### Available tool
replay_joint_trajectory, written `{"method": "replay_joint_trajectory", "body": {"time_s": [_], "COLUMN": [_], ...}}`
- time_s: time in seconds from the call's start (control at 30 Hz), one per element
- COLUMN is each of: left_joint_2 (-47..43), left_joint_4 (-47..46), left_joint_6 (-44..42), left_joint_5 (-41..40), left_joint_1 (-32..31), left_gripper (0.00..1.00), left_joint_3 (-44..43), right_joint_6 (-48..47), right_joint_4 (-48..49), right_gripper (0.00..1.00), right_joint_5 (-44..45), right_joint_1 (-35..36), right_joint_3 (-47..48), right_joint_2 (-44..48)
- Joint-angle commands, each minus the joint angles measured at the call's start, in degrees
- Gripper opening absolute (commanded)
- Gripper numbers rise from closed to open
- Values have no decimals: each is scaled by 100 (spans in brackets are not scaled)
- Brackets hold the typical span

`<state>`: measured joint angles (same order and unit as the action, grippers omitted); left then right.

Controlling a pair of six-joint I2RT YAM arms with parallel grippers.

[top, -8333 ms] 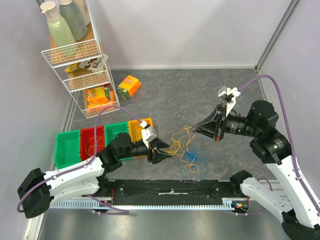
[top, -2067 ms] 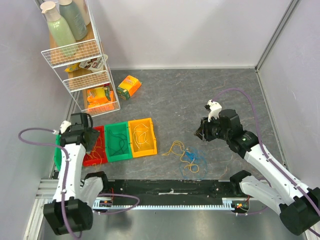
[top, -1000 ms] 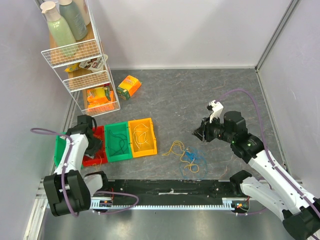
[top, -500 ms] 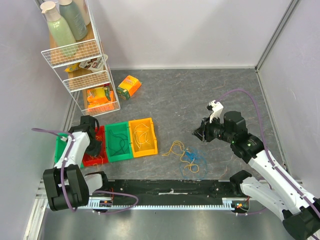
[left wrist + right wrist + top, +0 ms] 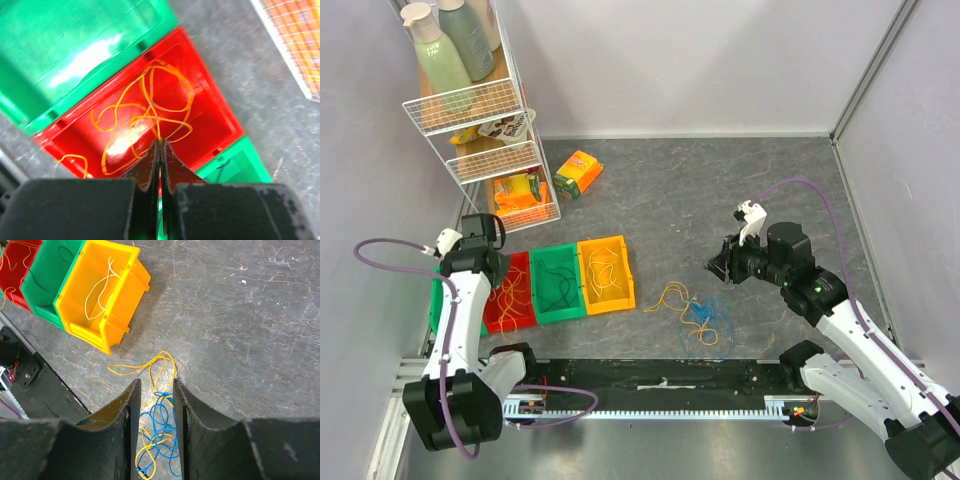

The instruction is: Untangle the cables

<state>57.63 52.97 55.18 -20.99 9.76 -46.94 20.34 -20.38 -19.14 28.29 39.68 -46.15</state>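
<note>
left fingers point(image 5: 147, 167): pressed flat together, no gap. One orange strand runs right up to the tips; cannot tell whether it is nipped.
right fingers point(image 5: 125, 415): spread apart, nothing between them.
left gripper point(image 5: 485, 268): above the red plastic bin point(image 5: 205, 117), tips pointing down into it.
right gripper point(image 5: 718, 265): off the table, aimed at the loose bunch, not touching it.
loose bunch of thin yellow and blue wire cables point(image 5: 157, 425): lies on the grey stone-pattern table point(image 5: 720, 190), between the bins and the right arm. Blue and yellow strands overlap. In the right wrist view it shows through the gap between the right fingers.
orange wire loops point(image 5: 150, 107): in the red plastic bin, crossing over each other.
dark thin wire point(image 5: 558, 285): in the green plastic bin point(image 5: 552, 252), which sits between the red and yellow ones.
pale yellow wire point(image 5: 102, 287): in the yellow plastic bin point(image 5: 122, 320), the bin nearest the loose bunch.
second green bin point(image 5: 75, 50): on the far side of the red bin, right against it.
bin row: four side by side, walls touching.
</note>
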Motion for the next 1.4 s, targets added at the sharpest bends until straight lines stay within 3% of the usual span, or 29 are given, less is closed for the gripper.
{"method": "replay_joint_trajectory", "body": {"time_s": [0.0, 0.2, 0.3, 0.63, 0.8, 0.87, 1.0, 1.07, 1.23, 1.37], "left_joint_2": [-242, -726, -666, -867, -306, -138, -234, -479, -1077, -1744], "left_joint_4": [-1462, -3598, -4075, -4216, -3866, -3304, -2714, -2555, -2354, -2632], "left_joint_6": [-762, -1097, -1018, -605, -219, -78, -42, -86, -481, -1148], "left_joint_5": [16, 956, 1167, 808, 860, 650, 684, 929, 1720, 2799], "left_joint_1": [0, 8, 26, 44, 298, 298, 290, 290, 281, 281], "left_gripper": [2, 2, 2, 2, 2, 2, 44, 55, 77, 80], "left_joint_3": [131, 1255, 1660, 2391, 2129, 1821, 1355, 1214, 941, 941], "right_joint_6": [-65, -65, -65, -65, -56, -56, -65, -56, -56, -12], "right_joint_4": [131, 122, 122, 157, 131, 131, 122, 114, 87, 52], "right_gripper": [39, 39, 39, 39, 39, 39, 39, 39, 39, 39], "right_joint_5": [85, 85, 94, 68, 59, 42, 24, 33, 7, -11], "right_joint_1": [18, 18, 18, 18, 18, 18, 18, 18, 18, 18], "right_joint_3": [66, 57, 66, 22, 57, 57, 40, 48, 84, 75], "right_joint_2": [-17, -43, -43, -61, -78, -96, -78, -113, -447, -693]}}
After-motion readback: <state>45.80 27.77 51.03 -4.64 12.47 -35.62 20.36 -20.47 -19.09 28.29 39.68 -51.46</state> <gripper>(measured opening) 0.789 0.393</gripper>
